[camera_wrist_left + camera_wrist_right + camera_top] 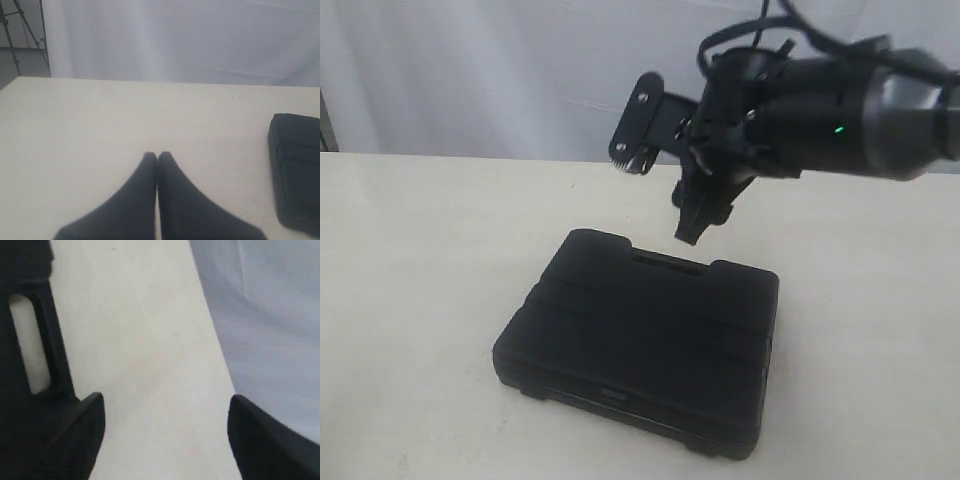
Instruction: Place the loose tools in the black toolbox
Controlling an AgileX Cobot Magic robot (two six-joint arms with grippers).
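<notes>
My right claw point(703, 222) hangs from the arm closest to the lens, fingers spread wide and empty, tips pointing down well above the surface near the far edge of the black toolbox point(640, 340). Its wrist view confirms this: the handle point(54, 340) sits just beside one finger, and bare surface point(440, 250) shows through the slot.

My left claw point(157, 156) is pressed together, holds nothing and is well above the surface, well apart from the toolbox, which shows at the edge of its view.

Location: the toolbox lies flat near the middle of the surface, handle side away from the exterior camera, both halves shut.

Contents: not visible. No tape measure, knife, pliers or tape roll shows in any view, on the surface or elsewhere. I cannot tell whether they are inside.

Handling, as a judgement:
- The toolbox looks like stiff moulded plastic, smooth and likely slippery.
- Its body is too broad for my spread fingers.
- The handle bar is the one narrow part and the sound place to pinch.
- The near edge seems to carry a small catch point(615, 392). The lid would have to be lifted from that side.
- Weight is uncertain and depends on what is inside.
- A lift by the handle alone may swing the toolbox, so the other claw should steady it.
</notes>
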